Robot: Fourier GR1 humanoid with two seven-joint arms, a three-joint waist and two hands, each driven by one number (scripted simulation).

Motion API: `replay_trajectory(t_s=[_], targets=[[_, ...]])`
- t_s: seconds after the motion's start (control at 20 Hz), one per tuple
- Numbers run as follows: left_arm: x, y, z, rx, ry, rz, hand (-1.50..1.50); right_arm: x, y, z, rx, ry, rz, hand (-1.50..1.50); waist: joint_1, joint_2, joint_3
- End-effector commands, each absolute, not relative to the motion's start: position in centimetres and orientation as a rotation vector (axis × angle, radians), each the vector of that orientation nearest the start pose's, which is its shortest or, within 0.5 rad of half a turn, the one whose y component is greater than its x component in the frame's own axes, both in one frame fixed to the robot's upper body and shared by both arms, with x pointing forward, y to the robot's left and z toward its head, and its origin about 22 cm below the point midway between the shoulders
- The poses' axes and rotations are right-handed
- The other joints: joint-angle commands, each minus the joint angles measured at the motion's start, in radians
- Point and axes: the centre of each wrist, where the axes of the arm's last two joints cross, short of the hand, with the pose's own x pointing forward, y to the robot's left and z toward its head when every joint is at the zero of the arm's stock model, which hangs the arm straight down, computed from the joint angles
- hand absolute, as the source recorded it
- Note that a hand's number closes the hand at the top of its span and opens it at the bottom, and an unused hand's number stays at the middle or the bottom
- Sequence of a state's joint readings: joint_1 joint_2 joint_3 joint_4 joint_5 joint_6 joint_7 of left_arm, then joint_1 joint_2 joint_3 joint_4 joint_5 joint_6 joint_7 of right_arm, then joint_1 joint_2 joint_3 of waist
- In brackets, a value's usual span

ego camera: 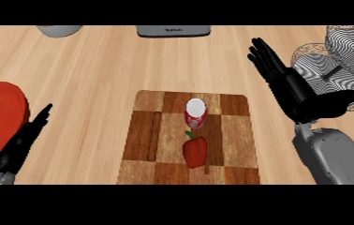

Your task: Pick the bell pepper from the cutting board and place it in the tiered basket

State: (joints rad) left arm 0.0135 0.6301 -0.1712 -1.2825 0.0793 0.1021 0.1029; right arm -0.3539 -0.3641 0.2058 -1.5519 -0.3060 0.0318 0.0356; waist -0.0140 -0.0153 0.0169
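Head view: tiered basket (325, 62) edge-cropped.

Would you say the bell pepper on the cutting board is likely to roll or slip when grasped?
The bell pepper lies on its side, rounded, so it may roll if nudged. Its smooth skin looks somewhat slippery. It probably stays stiff when lifted.

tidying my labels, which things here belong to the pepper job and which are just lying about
Job:
bell pepper
cutting board
tiered basket
right robot hand

Lying about:
can
red plate
grey appliance
grey bowl
left robot hand, resting
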Motion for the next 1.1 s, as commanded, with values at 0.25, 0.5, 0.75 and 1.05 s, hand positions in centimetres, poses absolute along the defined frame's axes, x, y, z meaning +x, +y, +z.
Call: replay_trajectory(t_s=[0.25, 0.5, 0.75, 1.05], targets=[[26.5, 34.3, 3.2, 0.546, -1.503, -0.223, 0.00, 26.5, -19.8, 7.0, -0.069, -1.680, -0.186, 1.50, -0.046, -0.009, -0.021], [25.8, 33.7, 2.1, 0.508, -1.454, -0.162, 0.00, 22.8, -25.5, -0.2, -0.637, -1.358, -0.359, -1.50, -0.107, -0.009, -0.027], [25.9, 32.0, 2.2, 0.492, -1.491, -0.192, 0.00, 17.4, -21.6, 1.1, -0.726, -1.387, -0.323, -1.50, -0.055, -0.003, -0.026], [26.8, 31.8, 3.4, 0.460, -1.534, -0.225, 0.00, 14.6, -21.6, 2.1, -0.693, -1.182, 0.078, -1.50, -0.010, 0.013, -0.034]])
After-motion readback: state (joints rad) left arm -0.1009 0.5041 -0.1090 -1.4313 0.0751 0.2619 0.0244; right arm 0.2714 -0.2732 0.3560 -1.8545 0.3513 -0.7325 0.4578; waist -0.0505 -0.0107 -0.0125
